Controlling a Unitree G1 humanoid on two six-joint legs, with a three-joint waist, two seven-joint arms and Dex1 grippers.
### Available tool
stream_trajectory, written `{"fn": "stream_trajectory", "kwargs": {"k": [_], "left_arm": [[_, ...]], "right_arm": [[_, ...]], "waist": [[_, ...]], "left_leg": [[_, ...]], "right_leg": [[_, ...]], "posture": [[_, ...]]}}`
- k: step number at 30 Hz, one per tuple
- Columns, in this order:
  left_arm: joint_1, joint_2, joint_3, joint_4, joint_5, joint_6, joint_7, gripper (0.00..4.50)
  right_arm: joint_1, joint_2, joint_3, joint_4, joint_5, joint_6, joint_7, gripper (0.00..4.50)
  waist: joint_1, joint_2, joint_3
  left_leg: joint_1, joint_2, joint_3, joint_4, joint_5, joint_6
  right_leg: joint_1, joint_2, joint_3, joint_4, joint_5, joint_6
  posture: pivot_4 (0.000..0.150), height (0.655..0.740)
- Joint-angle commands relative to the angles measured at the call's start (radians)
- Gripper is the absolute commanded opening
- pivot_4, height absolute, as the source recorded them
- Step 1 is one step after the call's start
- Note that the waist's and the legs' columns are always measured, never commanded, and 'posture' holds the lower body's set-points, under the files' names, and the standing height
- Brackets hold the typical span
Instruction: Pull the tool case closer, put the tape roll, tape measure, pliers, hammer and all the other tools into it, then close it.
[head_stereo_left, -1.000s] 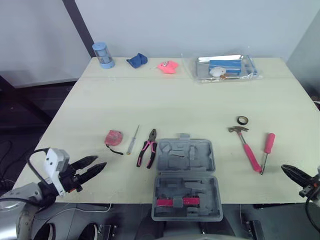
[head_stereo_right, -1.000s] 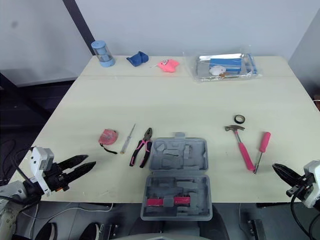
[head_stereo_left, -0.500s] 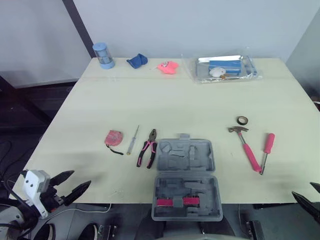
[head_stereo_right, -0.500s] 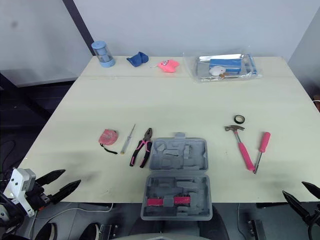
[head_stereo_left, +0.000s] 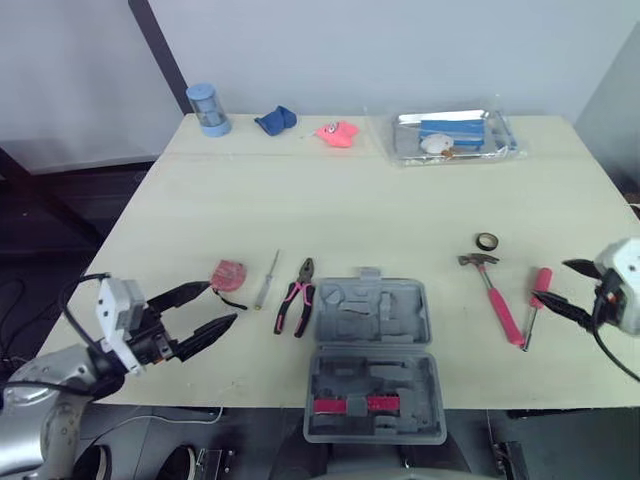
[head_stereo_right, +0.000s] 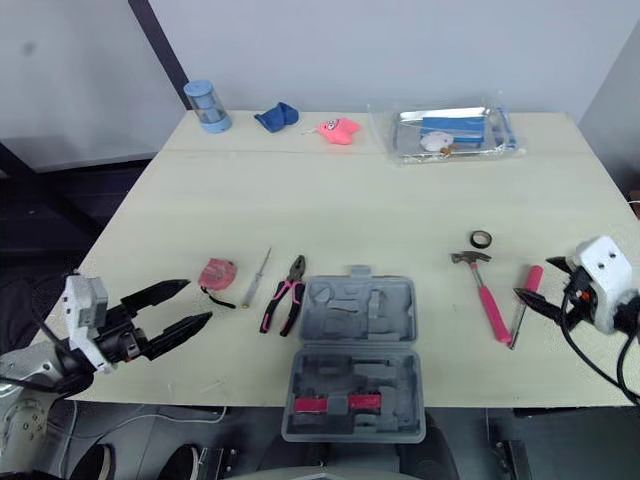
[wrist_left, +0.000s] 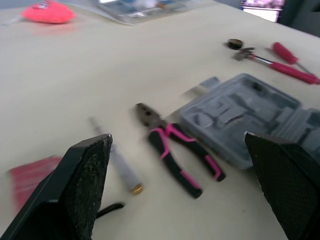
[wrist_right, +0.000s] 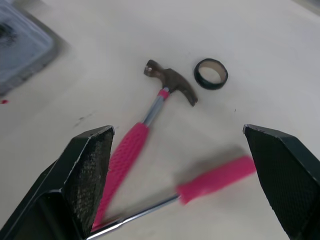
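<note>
black l pincer (head_stereo_left: 221, 303), r pincer (head_stereo_left: 550, 279), wide open

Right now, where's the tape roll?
Left eye view: the tape roll lies flat on the right side of the table, just beyond the head of the hammer, right of the open tool case.

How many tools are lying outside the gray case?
6: tape measure, thin screwdriver and pliers left of the case; tape roll, hammer and pink screwdriver right of it. None looks hidden.
</note>
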Motion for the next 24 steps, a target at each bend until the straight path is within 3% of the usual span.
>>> {"fn": "stream_trajectory", "kwargs": {"k": [1, 5, 10, 18, 24], "left_arm": [[-0.03, 0.016, -0.032, -0.087, -0.024, 0.025, 0.005, 4.5], [-0.084, 0.012, -0.083, -0.167, -0.045, 0.075, 0.041, 4.5], [-0.112, -0.005, -0.102, -0.261, -0.08, 0.13, 0.116, 4.5], [-0.058, -0.025, -0.093, -0.364, -0.106, 0.15, 0.188, 4.5], [-0.043, -0.026, -0.083, -0.393, -0.123, 0.154, 0.219, 4.5]], "right_arm": [[-0.157, -0.027, 0.125, 0.117, -0.082, -0.04, 0.089, 4.35], [-0.455, 0.009, 0.361, 0.357, -0.249, -0.135, 0.249, 4.35], [-0.743, 0.146, 0.498, 0.666, -0.37, -0.133, 0.305, 4.35], [-0.981, 0.338, 0.489, 1.139, -0.453, -0.069, 0.163, 4.35], [-1.035, 0.398, 0.437, 1.276, -0.448, -0.037, 0.071, 4.35]], "waist": [[0.001, 0.0, 0.001], [0.001, 0.002, 0.003], [-0.004, 0.002, 0.003], [0.002, 0.002, 0.004], [0.0, 0.002, 0.004]], "left_leg": [[-0.001, 0.0, 0.0, 0.0, 0.0, 0.0], [-0.001, 0.0, -0.001, 0.0, 0.0, 0.0], [-0.001, 0.0, -0.001, 0.0, 0.0, 0.0], [-0.006, -0.001, -0.001, -0.001, 0.002, -0.004], [-0.006, -0.001, -0.001, -0.001, 0.002, -0.004]], "right_leg": [[0.0, 0.0, 0.0, 0.0, 0.0, 0.0], [-0.001, 0.0, -0.001, 0.0, 0.0, 0.0], [-0.002, 0.0, -0.001, 0.0, 0.0, 0.0], [-0.006, -0.001, -0.001, 0.0, 0.0, 0.0], [-0.007, -0.001, 0.0, 0.0, 0.0, 0.0]], "posture": [[0.15, 0.74], [0.15, 0.74], [0.15, 0.74], [0.15, 0.74], [0.15, 0.74]]}}
